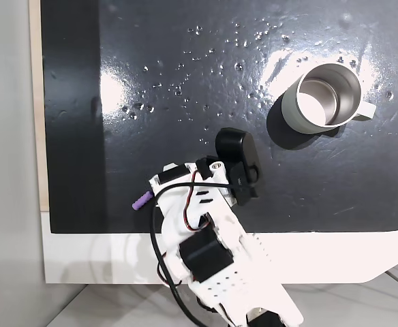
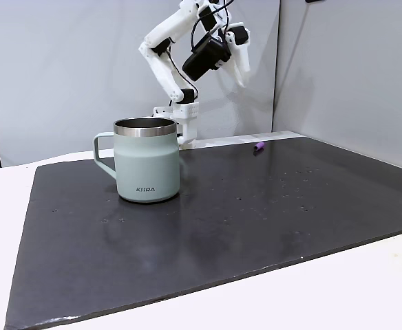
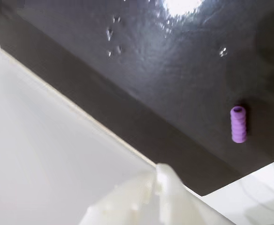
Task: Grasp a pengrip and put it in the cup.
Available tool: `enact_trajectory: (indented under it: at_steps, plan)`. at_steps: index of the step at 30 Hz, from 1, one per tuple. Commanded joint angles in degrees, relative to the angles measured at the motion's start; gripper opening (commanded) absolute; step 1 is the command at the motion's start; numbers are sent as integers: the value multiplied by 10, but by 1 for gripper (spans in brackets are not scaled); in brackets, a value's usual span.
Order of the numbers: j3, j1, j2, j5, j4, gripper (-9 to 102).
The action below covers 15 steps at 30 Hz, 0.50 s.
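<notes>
The pengrip (image 1: 142, 200) is a small light-purple ribbed cylinder lying on the black mat (image 1: 185, 82) near its front left corner in a fixed view. It also lies at the mat's far edge (image 2: 259, 146) and at the right of the wrist view (image 3: 238, 124). The cup (image 1: 325, 95), pale outside and steel inside, stands upright far off on the right; it is close to the camera (image 2: 146, 159) in a fixed view. My gripper (image 2: 241, 67) hangs high above the mat, up over the pengrip, with nothing in it (image 1: 163, 180). One blurred white fingertip (image 3: 161, 180) shows, so the jaws' gap is unclear.
The mat lies on a white table (image 1: 90, 259), with a pale strip along its left edge (image 1: 43, 136). The arm's base (image 1: 240, 300) sits at the table's front. Grey walls (image 2: 339, 69) stand behind the arm. Small glints dot the mat between pengrip and cup.
</notes>
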Motion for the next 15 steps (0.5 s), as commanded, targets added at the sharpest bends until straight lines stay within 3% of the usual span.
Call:
enact_trajectory:
  at_steps: [1,10,15]
  plan:
    - [-38,-27,-26,22,4,4]
    - [-23,-105,-105,84,-34,11]
    - [-25,-163,-175,147,-50,26]
